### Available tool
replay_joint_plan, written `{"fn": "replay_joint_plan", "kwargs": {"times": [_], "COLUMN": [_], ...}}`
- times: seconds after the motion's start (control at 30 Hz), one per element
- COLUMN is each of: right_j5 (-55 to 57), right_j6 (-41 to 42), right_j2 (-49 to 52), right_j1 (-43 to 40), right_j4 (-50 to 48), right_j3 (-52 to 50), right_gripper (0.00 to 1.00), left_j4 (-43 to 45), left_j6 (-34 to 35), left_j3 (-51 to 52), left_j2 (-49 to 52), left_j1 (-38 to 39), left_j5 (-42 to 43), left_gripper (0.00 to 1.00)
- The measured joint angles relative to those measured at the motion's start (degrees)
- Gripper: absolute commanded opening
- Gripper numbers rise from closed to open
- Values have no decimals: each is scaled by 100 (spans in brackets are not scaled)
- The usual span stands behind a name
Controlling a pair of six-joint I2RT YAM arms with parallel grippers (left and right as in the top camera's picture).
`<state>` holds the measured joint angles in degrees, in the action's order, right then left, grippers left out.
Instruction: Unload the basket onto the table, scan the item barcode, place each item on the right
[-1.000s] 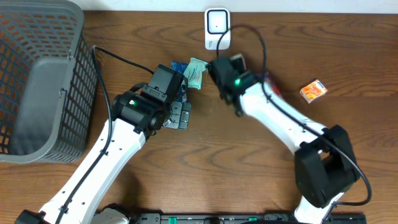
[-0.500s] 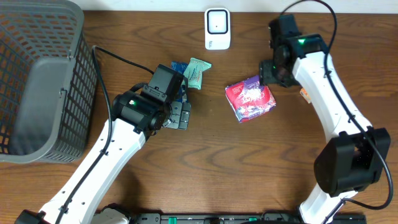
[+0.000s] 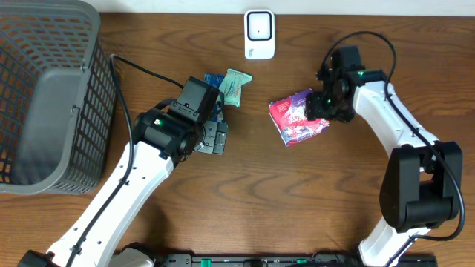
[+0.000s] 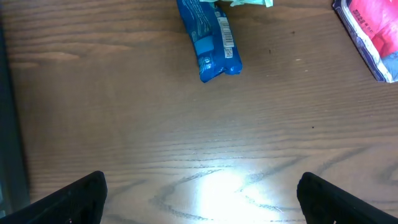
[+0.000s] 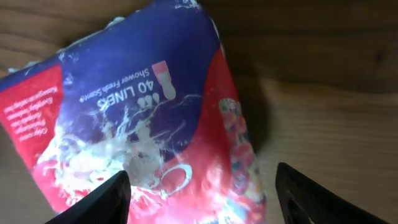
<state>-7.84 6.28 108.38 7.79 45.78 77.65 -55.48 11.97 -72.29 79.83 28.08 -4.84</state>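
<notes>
Swung inward, my right hand (image 3: 320,110) now hangs open, empty, over the red pack (image 3: 294,126), poised to grip it for the scanner (image 3: 259,33).

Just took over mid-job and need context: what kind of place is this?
Probably a mock checkout station on a wooden table: a white scanner-like device at the back edge, a grey mesh basket to one side, and packaged goods such as a red-and-purple pack.
</notes>
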Motion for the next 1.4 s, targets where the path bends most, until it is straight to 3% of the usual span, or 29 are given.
{"fn": "replay_joint_plan", "kwargs": {"times": [0.23,0.67,0.97,1.13,1.4], "right_j5": [-166,-538,-800,-540,-387], "right_j6": [157,662,1115,1141,1064], "right_j2": [-7,-70,-522,-903,-651], "right_j1": [0,-2,0,0,7], "right_j4": [-396,-210,-356,-680,-772], "right_j3": [-734,-881,-745,-671,-654], "right_gripper": [57,61,76,91,92], "left_j4": [-4,-4,-4,-4,-2], "left_j6": [-2,0,0,0,0], "left_j3": [0,0,0,0,0], "left_j2": [0,0,0,0,0], "left_j1": [0,0,0,0,0], "left_j5": [-2,0,0,0,0], "left_gripper": [98,98,98,98,98]}}
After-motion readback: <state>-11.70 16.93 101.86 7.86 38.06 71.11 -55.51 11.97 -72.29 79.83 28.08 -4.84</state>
